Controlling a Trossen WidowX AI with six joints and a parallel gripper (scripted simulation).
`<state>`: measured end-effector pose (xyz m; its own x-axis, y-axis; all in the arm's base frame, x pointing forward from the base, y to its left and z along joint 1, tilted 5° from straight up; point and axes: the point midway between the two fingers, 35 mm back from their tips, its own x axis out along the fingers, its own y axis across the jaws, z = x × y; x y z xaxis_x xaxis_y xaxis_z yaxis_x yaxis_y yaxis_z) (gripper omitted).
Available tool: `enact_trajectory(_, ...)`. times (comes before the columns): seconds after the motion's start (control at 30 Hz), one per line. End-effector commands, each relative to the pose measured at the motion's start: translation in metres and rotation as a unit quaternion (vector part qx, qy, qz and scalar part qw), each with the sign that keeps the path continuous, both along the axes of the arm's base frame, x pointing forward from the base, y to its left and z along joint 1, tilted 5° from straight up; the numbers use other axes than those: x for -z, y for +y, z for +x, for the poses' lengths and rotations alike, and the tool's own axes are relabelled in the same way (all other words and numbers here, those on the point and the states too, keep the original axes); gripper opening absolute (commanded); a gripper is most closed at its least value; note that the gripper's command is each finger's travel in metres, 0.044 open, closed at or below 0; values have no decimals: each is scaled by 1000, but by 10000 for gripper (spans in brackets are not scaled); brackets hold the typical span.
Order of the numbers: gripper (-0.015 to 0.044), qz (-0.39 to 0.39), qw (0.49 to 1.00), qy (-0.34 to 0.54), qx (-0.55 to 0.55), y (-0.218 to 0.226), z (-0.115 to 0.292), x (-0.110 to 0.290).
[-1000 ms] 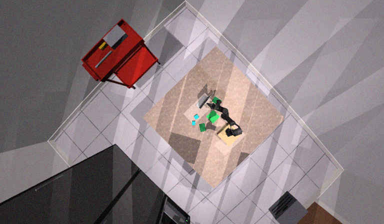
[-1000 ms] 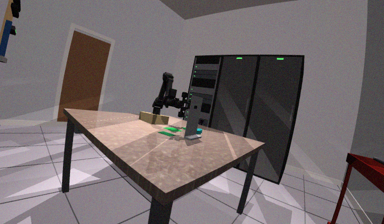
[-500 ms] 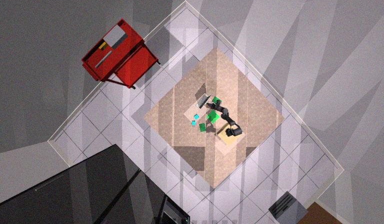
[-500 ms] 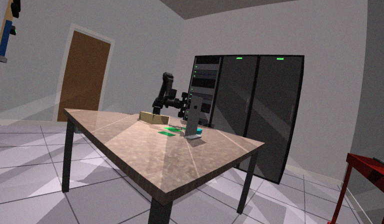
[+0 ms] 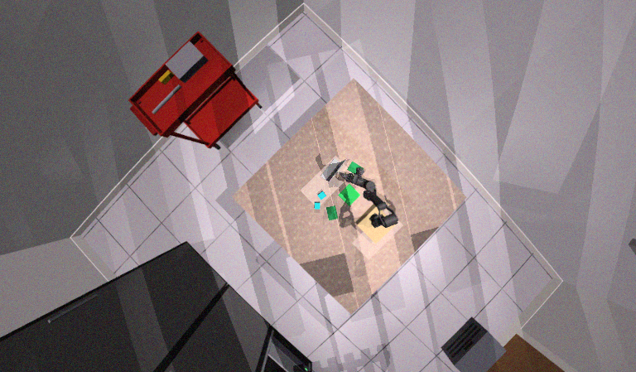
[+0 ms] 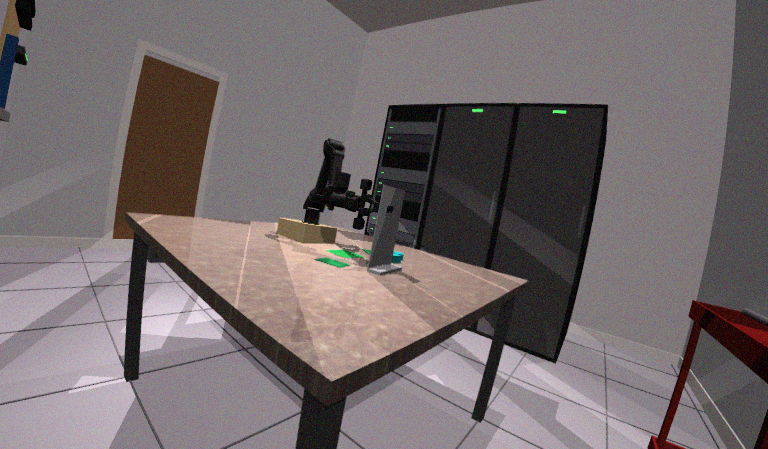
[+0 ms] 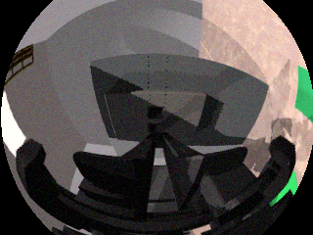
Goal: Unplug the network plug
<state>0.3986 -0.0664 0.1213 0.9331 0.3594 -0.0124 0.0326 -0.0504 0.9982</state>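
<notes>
The upright grey panel (image 5: 331, 170) (image 6: 384, 235) (image 7: 235, 105) stands on the table. Its dark socket (image 7: 156, 111) shows near the middle of its face in the wrist view. My gripper (image 5: 339, 176) (image 6: 373, 203) (image 7: 158, 136) is at the panel's face, its fingertips drawn together just below the socket in the wrist view. It is shut on the small dark plug (image 7: 156, 121), which is mostly hidden by the fingertips and shadow. The plug's tab, and whether the plug is fully seated, cannot be made out. A bright green square (image 5: 349, 195) (image 6: 343, 253) lies on the table in front of the panel.
Other green patches (image 5: 331, 213) (image 5: 354, 166) (image 6: 331, 262) lie nearby. Two small cyan blocks (image 5: 321, 195) (image 5: 316, 205) are left of the bright green square in the top view. The arm's base stands by a yellowish block (image 5: 376, 234) (image 6: 305, 232).
</notes>
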Motion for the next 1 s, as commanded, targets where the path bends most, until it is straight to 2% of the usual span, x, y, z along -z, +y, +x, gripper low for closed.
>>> enact_trajectory(0.0, 0, 2, 1000, 1, 0, 0, -4, 0)
enact_trajectory(0.97, 0, 1, 1000, 2, 0, -4, -25, 0)
